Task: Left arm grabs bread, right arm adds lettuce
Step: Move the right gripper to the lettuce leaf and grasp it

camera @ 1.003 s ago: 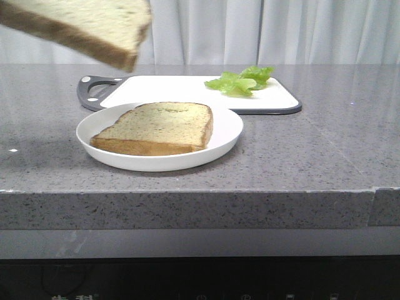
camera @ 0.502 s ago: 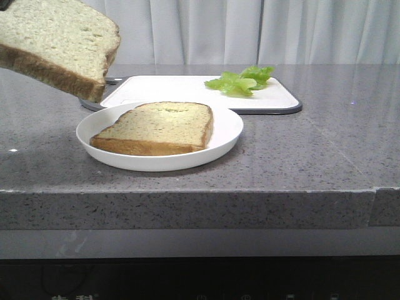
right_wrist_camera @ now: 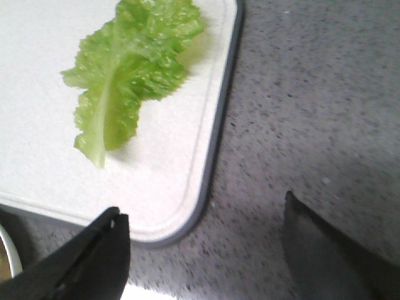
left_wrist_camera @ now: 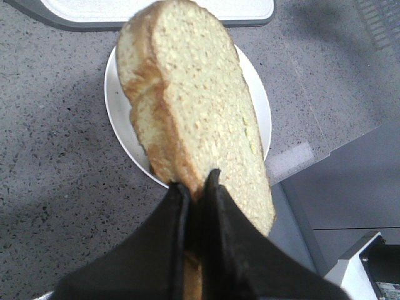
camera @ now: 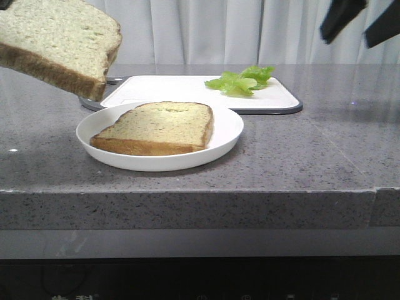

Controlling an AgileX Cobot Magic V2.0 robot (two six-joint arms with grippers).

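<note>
My left gripper (left_wrist_camera: 195,181) is shut on the crust edge of the thick bread slice (left_wrist_camera: 200,100). It holds the bread (camera: 59,44) tilted in the air at the upper left, above and left of the white plate (camera: 228,125). A thinner slice (camera: 159,125) lies flat on that plate. The green lettuce leaf (camera: 240,80) lies on the white cutting board (camera: 187,87) behind the plate. My right gripper (camera: 361,22) is open and empty, high at the upper right. In the right wrist view it (right_wrist_camera: 202,209) hovers over the counter by the board's corner, short of the lettuce (right_wrist_camera: 128,69).
The cutting board (right_wrist_camera: 37,150) has a dark grey rim and a handle at its left end. The plate's rim (left_wrist_camera: 112,106) shows under the held bread. The grey stone counter (camera: 312,150) ends in a front edge below the plate.
The held bread moved left and lower in the front view, then stayed still. My right gripper has come into view at the upper right, open.
</note>
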